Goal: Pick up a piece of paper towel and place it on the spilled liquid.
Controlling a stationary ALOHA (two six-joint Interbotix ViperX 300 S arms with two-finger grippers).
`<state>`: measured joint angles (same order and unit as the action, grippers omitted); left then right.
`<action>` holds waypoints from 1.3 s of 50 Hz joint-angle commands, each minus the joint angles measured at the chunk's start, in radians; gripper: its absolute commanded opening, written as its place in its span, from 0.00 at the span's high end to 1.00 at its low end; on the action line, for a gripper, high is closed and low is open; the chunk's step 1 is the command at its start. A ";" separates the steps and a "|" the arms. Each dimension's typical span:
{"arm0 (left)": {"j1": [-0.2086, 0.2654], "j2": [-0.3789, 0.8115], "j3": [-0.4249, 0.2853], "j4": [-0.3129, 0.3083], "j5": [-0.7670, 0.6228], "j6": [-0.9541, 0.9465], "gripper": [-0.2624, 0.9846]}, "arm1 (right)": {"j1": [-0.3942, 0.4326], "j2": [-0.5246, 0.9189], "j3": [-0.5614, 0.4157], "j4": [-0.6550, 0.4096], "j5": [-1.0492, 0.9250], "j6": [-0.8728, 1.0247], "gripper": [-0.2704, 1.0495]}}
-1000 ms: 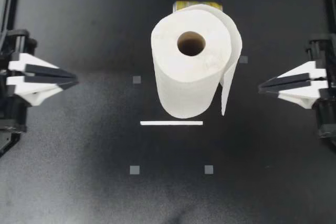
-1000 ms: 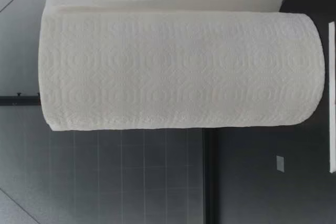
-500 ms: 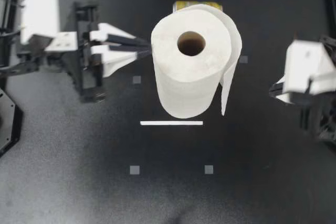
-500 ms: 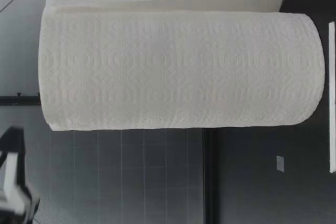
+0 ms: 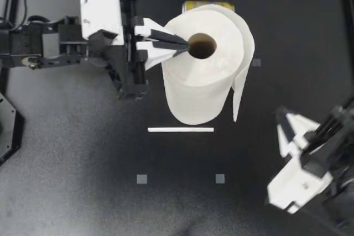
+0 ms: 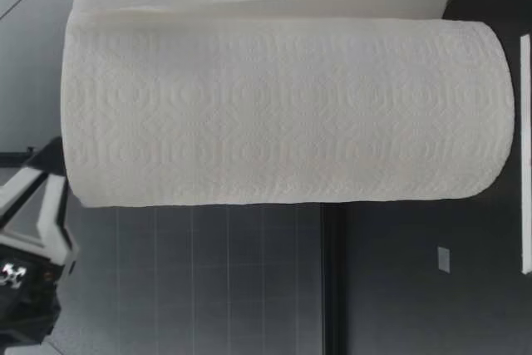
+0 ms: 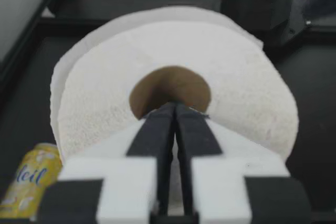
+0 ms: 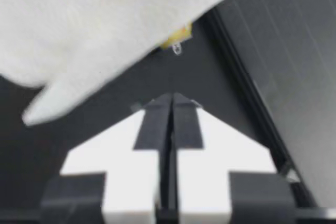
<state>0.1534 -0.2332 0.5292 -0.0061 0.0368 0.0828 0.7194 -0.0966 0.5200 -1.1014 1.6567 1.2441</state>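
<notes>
A white paper towel roll (image 5: 202, 75) stands upright mid-table, with a loose sheet (image 5: 244, 75) hanging down its right side. My left gripper (image 5: 185, 45) is shut, and its tips are over the rim of the cardboard core (image 7: 170, 85). In the left wrist view the left gripper (image 7: 174, 107) points at the core hole. My right gripper (image 5: 281, 116) is shut at the front right, apart from the roll and aimed toward it. The right wrist view has the right gripper (image 8: 171, 98) below the hanging sheet (image 8: 105, 24). The low view shows the roll (image 6: 283, 110) with my left arm (image 6: 33, 239) beside its top.
A yellow can (image 5: 193, 5) lies behind the roll, seen also as the can (image 7: 26, 187) in the left wrist view. A white strip (image 5: 180, 130) lies on the black table in front of the roll. Small grey squares (image 5: 142, 179) mark the table.
My left arm swung in from the left edge and now has its shut tips over the roll's core. My right arm moved toward the table's front and turned toward the roll.
</notes>
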 commanded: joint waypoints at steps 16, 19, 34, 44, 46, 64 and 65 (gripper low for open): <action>0.008 0.017 -0.043 0.000 0.081 -0.008 0.67 | 0.018 0.141 -0.014 -0.114 -0.074 0.611 0.36; 0.008 0.023 -0.044 0.000 0.083 -0.008 0.67 | 0.008 0.161 -0.003 -0.112 -0.080 0.701 0.26; 0.008 0.025 -0.044 -0.005 0.084 -0.009 0.67 | -0.060 0.270 -0.014 -0.112 -0.106 0.827 0.22; 0.008 0.029 -0.041 -0.006 0.084 -0.009 0.67 | -0.123 0.301 -0.008 -0.109 -0.127 0.827 0.22; 0.008 0.028 -0.040 -0.006 0.084 -0.009 0.67 | -0.137 0.304 -0.005 -0.106 -0.132 0.827 0.22; 0.008 0.025 -0.028 -0.006 0.084 -0.009 0.67 | -0.219 0.304 0.025 -0.091 -0.137 0.830 0.22; 0.008 0.023 -0.026 -0.006 0.086 -0.009 0.67 | -0.222 0.302 0.026 -0.089 -0.137 0.830 0.22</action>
<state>0.1565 -0.2117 0.5016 -0.0107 0.1104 0.0752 0.5123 0.2286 0.5492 -1.1888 1.5171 2.0724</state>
